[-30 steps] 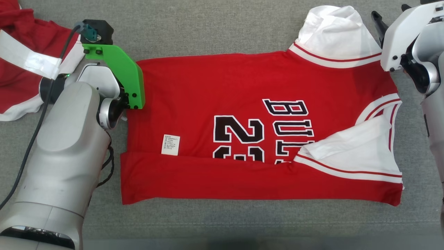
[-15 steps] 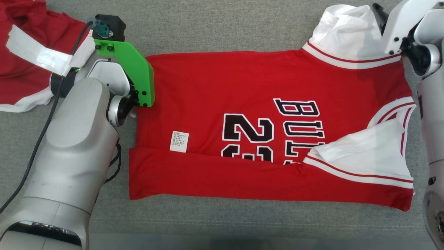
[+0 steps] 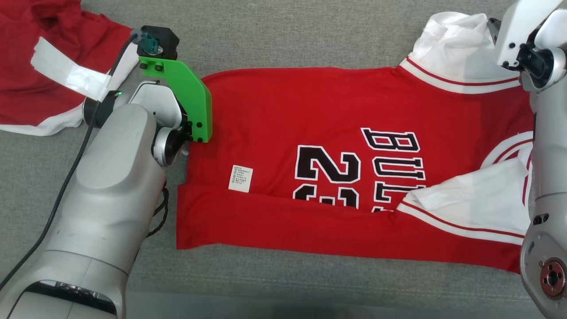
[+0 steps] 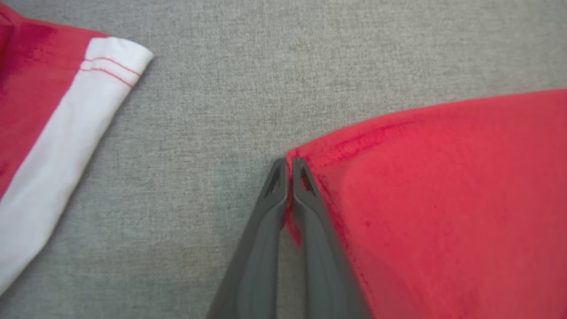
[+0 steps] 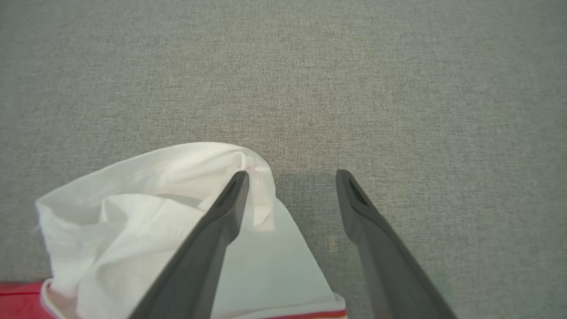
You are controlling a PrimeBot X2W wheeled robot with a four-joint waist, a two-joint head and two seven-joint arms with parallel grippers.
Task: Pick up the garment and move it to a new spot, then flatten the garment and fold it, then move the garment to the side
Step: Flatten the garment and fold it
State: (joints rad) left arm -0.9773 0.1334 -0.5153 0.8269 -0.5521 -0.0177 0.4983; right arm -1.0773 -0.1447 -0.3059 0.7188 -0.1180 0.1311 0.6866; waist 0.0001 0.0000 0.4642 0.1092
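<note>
Stretching across the grey surface point(image 3: 288, 35), the red jersey point(image 3: 310, 115) lies with its long axis running arm to arm. The left claw point(image 4: 288, 165) is pinched shut on the jersey's far left corner; the right claw point(image 5: 292, 177) gapes open over its white sleeve point(image 5: 133, 199), gripping nothing.

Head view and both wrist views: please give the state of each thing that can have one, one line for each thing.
red jersey: spread flat, near edge folded over the number, far white sleeve bunched.
left gripper: shut on the jersey's corner.
right gripper: open, at the bunched sleeve, holding nothing.
second red garment: crumpled, lying apart.
white label: exposed, flat.
</note>
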